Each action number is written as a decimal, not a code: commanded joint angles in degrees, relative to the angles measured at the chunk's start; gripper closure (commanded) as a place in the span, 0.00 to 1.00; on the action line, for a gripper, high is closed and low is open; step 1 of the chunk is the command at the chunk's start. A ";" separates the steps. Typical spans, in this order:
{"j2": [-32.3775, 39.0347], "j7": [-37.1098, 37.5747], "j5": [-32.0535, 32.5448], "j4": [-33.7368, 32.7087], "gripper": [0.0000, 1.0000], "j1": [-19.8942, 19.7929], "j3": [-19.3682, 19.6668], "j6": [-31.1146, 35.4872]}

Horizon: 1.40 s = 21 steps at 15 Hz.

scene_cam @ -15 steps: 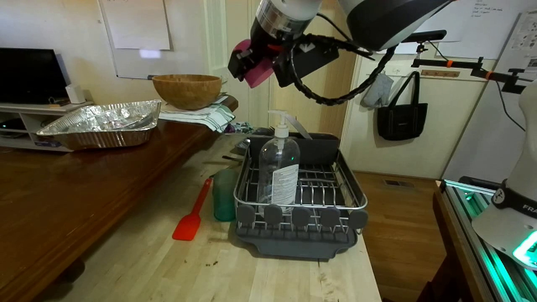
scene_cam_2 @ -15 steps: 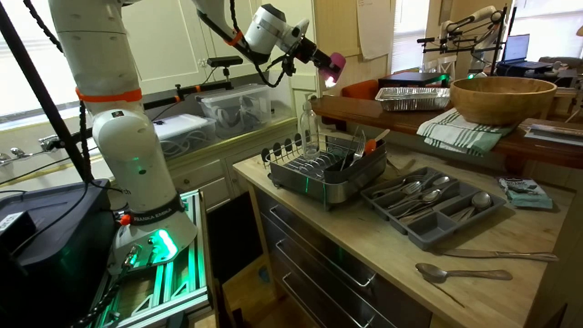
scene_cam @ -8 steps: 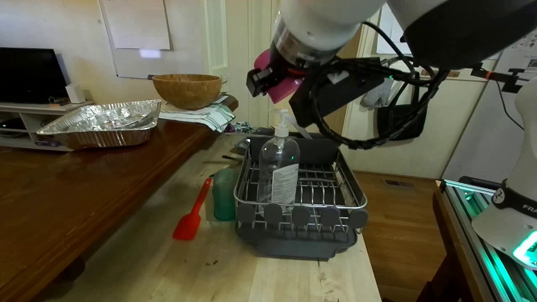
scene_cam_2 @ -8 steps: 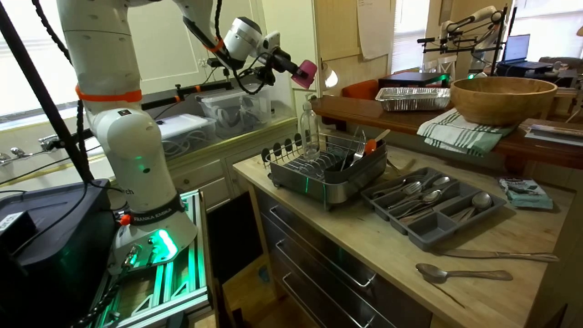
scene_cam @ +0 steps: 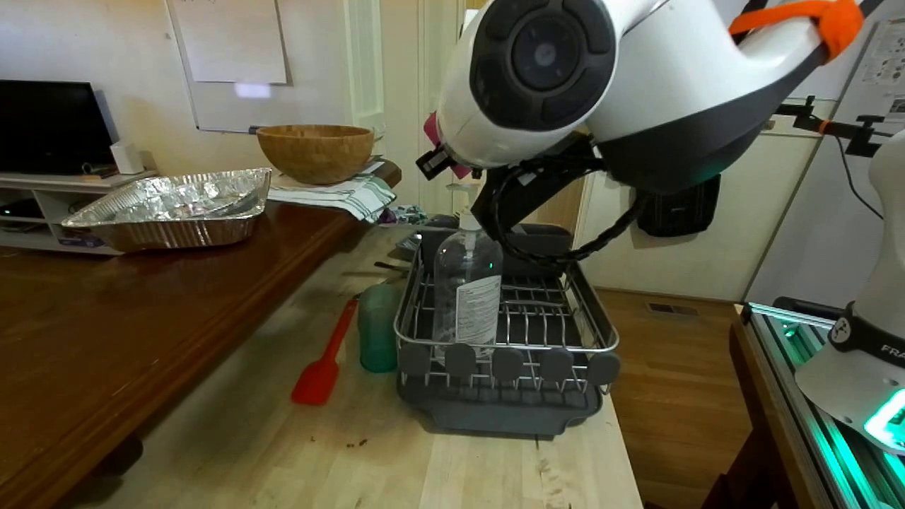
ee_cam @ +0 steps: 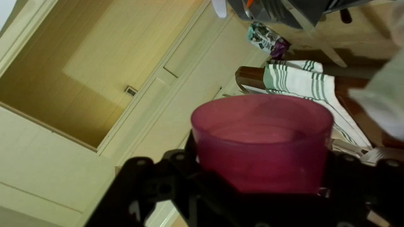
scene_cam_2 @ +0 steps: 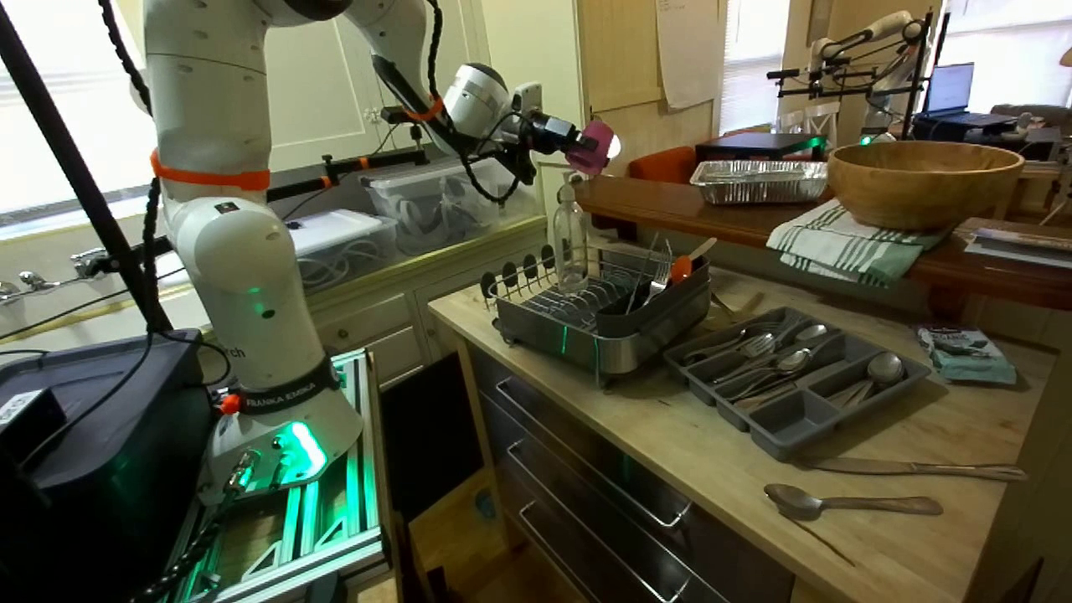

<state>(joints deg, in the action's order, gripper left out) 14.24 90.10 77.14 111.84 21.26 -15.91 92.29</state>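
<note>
My gripper (ee_cam: 262, 154) is shut on a pink translucent cup (ee_cam: 268, 170), its fingers on opposite sides. The cup's open rim faces sideways to the fingers, toward the wrist camera's side. In an exterior view the cup (scene_cam_2: 593, 151) is tilted, held high just above and beyond a clear pump bottle (scene_cam_2: 571, 243). In an exterior view the arm hides most of the cup (scene_cam: 433, 131). The bottle (scene_cam: 466, 290) stands upright in a grey dish rack (scene_cam: 502, 410); the wrist hardware overlaps its pump, and I cannot tell if they touch. A blurred pale shape (ee_cam: 385, 101) is close to the wrist camera.
A green cup (scene_cam: 378, 332) and red spatula (scene_cam: 318, 375) lie beside the rack. A grey cutlery tray (scene_cam_2: 783, 427), a knife (scene_cam_2: 921, 469) and a spoon (scene_cam_2: 871, 504) are on the counter. The raised wooden bar holds a bowl (scene_cam_2: 921, 184), towel (scene_cam_2: 846, 243) and foil tray (scene_cam_2: 758, 180).
My gripper has come lower with the cup, first drawing back toward the base, then out again, and the wrist has turned. The bottle has shifted very slightly.
</note>
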 commanded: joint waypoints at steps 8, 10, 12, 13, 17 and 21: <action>7.73 -2.40 5.10 -11.55 0.51 -0.30 0.55 -2.61; 8.36 -1.21 3.46 -13.73 0.51 0.15 0.29 -4.15; 9.16 0.48 0.27 -16.00 0.51 0.58 -0.25 -5.23; 9.46 1.13 -1.88 -16.98 0.51 0.88 -0.52 -5.81; 8.51 0.32 -3.56 -16.40 0.26 1.45 0.02 -4.63; 9.84 1.38 -2.83 -17.91 0.51 2.34 0.32 -5.58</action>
<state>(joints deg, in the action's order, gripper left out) 23.06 90.74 73.43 95.09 22.39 -16.33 87.56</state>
